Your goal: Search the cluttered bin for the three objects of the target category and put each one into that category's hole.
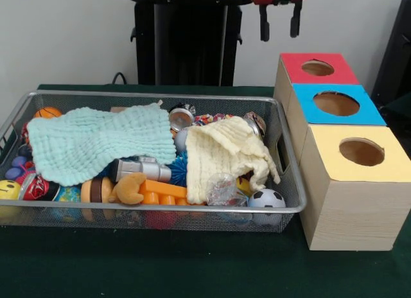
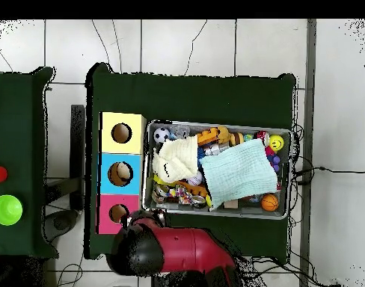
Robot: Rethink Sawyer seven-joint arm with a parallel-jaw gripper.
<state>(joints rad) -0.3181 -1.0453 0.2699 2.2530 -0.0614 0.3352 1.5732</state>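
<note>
The hand point(image 1: 277, 20) is seen high above the surface point(image 1: 192, 266), its two fingers spread apart and grasping nothing. The wire bin point(image 1: 160, 209) lies well below and to one side of it, filled with toys under a mint cloth point(image 1: 96, 144) and a yellow cloth point(image 1: 221, 153). Beside the bin stand the red box point(image 1: 318, 68), blue box point(image 1: 336, 104) and yellow box point(image 1: 359, 151), each with a hole.

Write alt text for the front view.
A wire mesh bin of toys, draped with a mint green cloth and a pale yellow cloth, sits beside three wooden boxes with red, blue and yellow holed tops.
</note>
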